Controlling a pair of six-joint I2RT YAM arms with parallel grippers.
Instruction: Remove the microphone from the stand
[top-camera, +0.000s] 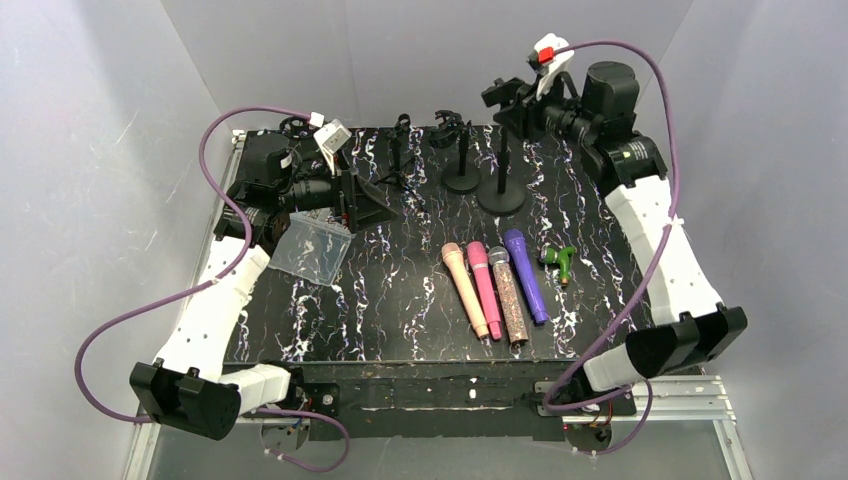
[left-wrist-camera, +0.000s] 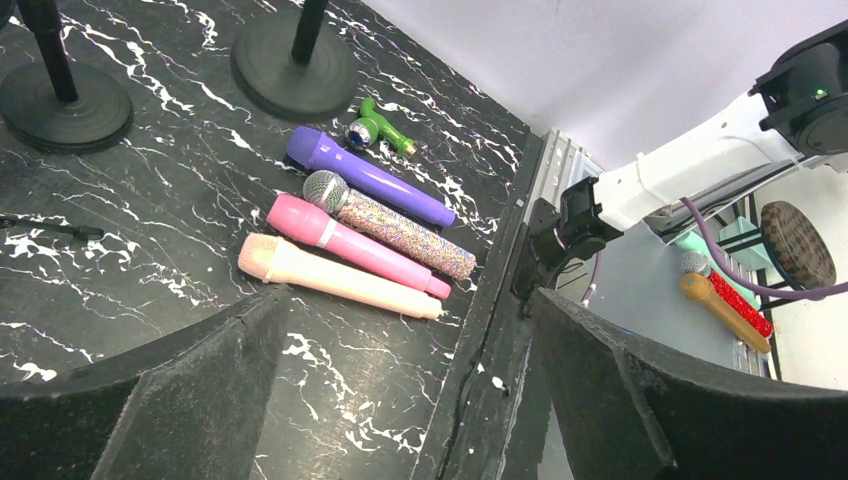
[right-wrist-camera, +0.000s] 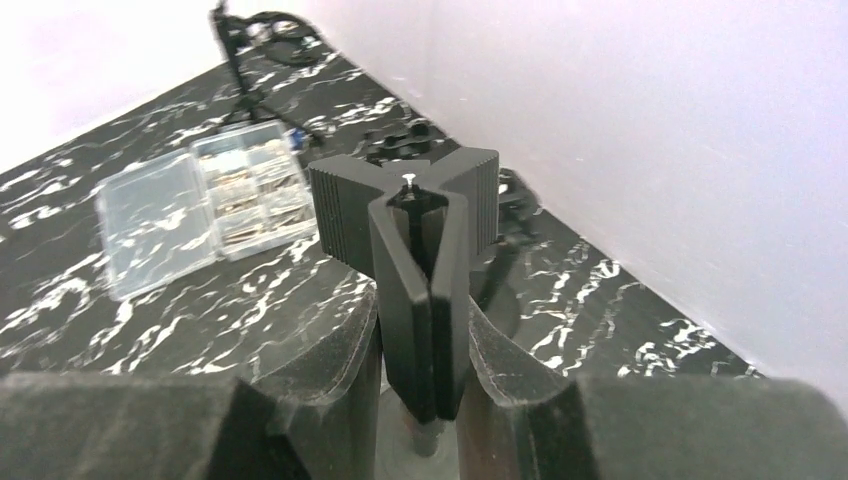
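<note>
Left gripper (top-camera: 368, 205): found spread wide, empty, just beside clear plastic lidded box (top-camera: 310, 247). Centre, on black white-veined table (top-camera: 400, 300): logged flat, side by side, peach plastic microphone (top-camera: 465, 290), pink microphone (top-camera: 485, 285), glitter-coated microphone (top-camera: 508, 300), purple microphone (top-camera: 526, 275); none seen in any holder. Right gripper (right-wrist-camera: 425, 340): found clamped on empty black V-shaped clip (right-wrist-camera: 405, 190) of tall round-based black stand (top-camera: 501, 195). Judged best: kept stand upright, base planted, squeeze square on clip.

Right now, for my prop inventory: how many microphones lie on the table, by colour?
Peach microphone: 1
Pink microphone: 1
Glittery microphone: 1
Purple microphone: 1
Total: 4
</note>
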